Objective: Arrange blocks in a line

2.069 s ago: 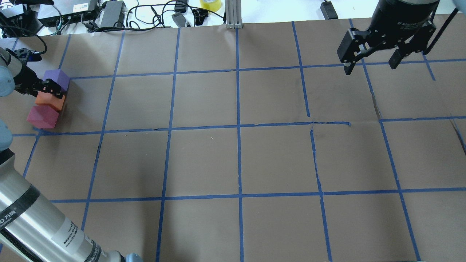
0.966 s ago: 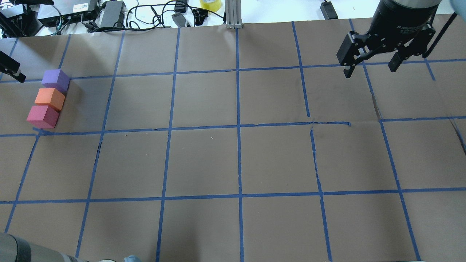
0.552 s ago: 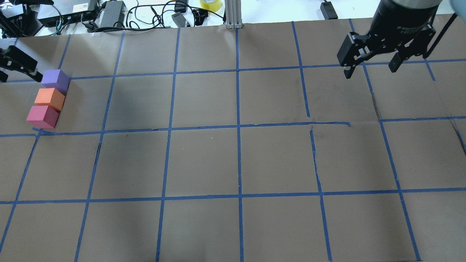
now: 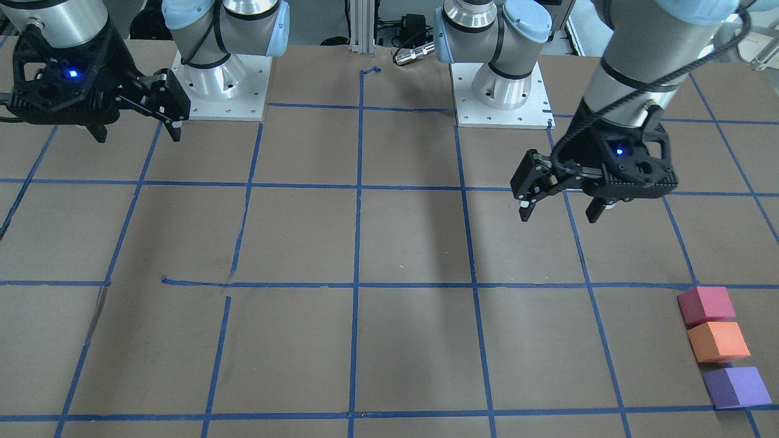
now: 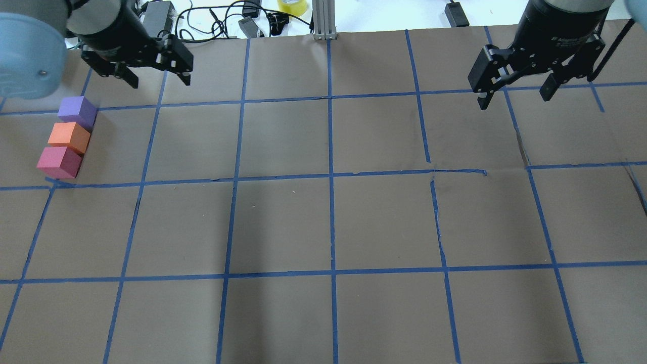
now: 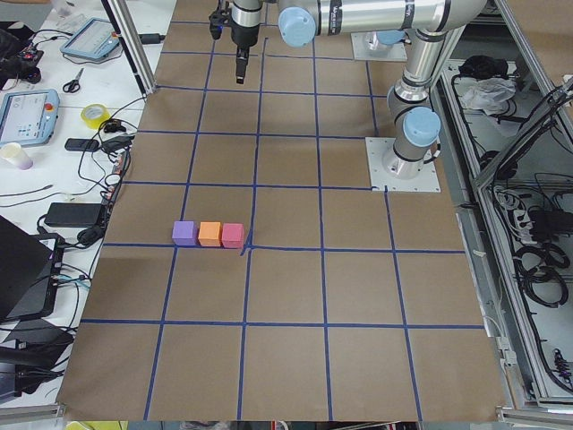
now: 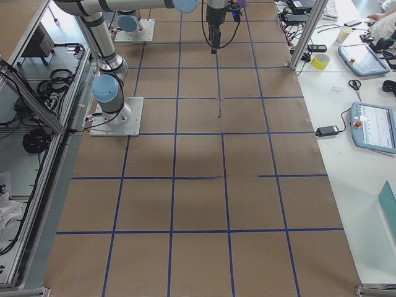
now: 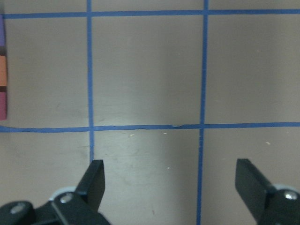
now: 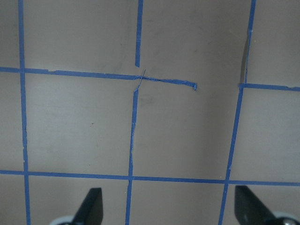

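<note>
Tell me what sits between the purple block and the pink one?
The orange block sits between the purple block and the pink block, clearest in the overhead view.

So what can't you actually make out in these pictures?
- Left wrist view: purple block, orange block and red-pink block are slivers, cut off by the left edge.
- Right wrist view: the right gripper shows only its tips; the bottom edge cuts the rest.
- Exterior left view: too small to tell whether those three touch.
</note>
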